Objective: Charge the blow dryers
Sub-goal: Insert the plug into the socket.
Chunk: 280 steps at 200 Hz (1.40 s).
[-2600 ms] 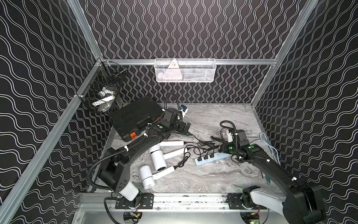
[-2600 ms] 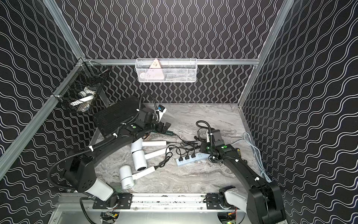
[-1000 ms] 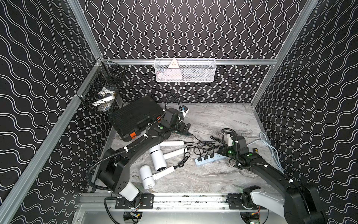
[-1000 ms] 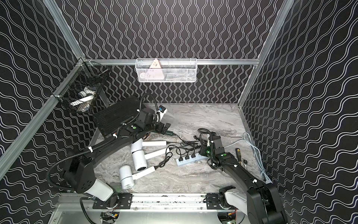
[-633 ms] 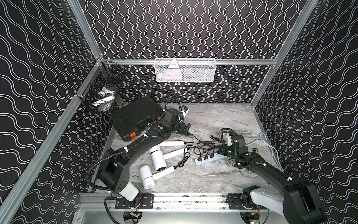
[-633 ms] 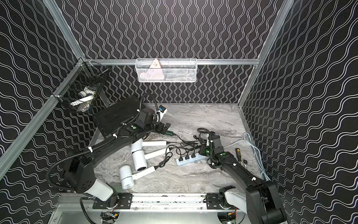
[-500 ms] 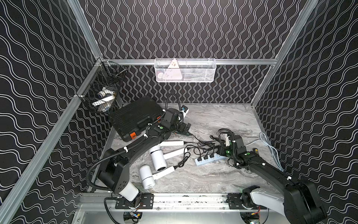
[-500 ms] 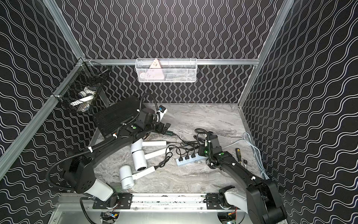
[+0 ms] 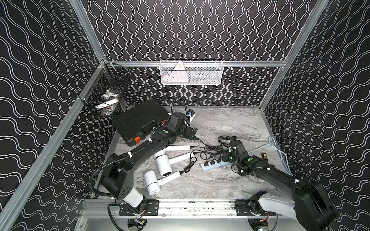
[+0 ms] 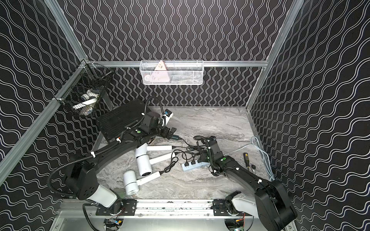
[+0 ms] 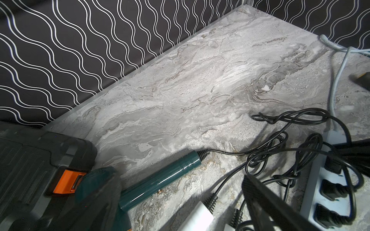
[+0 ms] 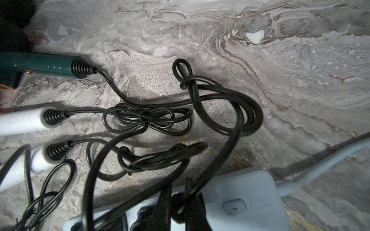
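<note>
Plainly the right gripper (image 12: 180,214) has its jaws closed over the pale blue power strip (image 12: 246,196), with a black cord (image 12: 230,104) running up into them (the plug itself is hidden behind the fingers, so I cannot tell whether it is seated). The socket it wants seems to lie straight beneath, at the end where the strip's pale cable (image 12: 320,166) leaves; the strip's long axis runs across the table toward the left arm, with three plugs (image 9: 212,162) already in a row; the right arm is much the nearer.

Further out, the dark green blow dryer (image 12: 40,64) lies flat beside the black case (image 9: 140,120), its handle pointing at the strip; the left gripper (image 9: 190,133) hovers by that handle, spread wide and holding nothing; three white blow dryers (image 9: 164,166) lie between the arms, handles toward the strip. No brand or lettering is legible on anything.
</note>
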Available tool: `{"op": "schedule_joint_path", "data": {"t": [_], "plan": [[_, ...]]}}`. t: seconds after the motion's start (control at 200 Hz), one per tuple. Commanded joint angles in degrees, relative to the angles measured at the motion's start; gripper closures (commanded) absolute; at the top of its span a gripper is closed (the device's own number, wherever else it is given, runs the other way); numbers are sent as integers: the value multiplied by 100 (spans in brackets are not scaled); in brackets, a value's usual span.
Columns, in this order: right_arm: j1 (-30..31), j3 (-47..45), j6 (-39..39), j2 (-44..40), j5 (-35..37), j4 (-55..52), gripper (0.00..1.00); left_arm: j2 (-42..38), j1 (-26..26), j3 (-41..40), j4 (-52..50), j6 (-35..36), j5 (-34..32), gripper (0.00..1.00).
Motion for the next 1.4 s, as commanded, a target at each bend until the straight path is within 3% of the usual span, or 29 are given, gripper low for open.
{"op": "schedule_joint_path", "data": {"t": [0.0, 0.42, 0.656, 0.871, 1.061, 1.251, 1.396], "plan": [[295, -232, 718, -50, -672, -313, 100, -52, -5, 32, 10, 43, -21, 1], [482, -1020, 1527, -692, -455, -230, 100, -61, -17, 20, 12, 47, -28, 1], [419, -846, 1876, -338, -245, -580, 100, -61, -32, 19, 3, 65, -54, 1], [419, -1049, 2232, -222, -494, -296, 100, -78, -33, 19, 12, 74, -67, 1], [555, -1042, 2003, -62, -769, -220, 100, -62, -34, 29, 3, 70, -72, 1], [796, -1254, 2515, -169, -808, -165, 100, -70, -27, 32, -6, 78, -80, 1], [791, -1021, 2746, 26, -850, -826, 100, -61, -33, 36, -8, 82, -89, 1]]}}
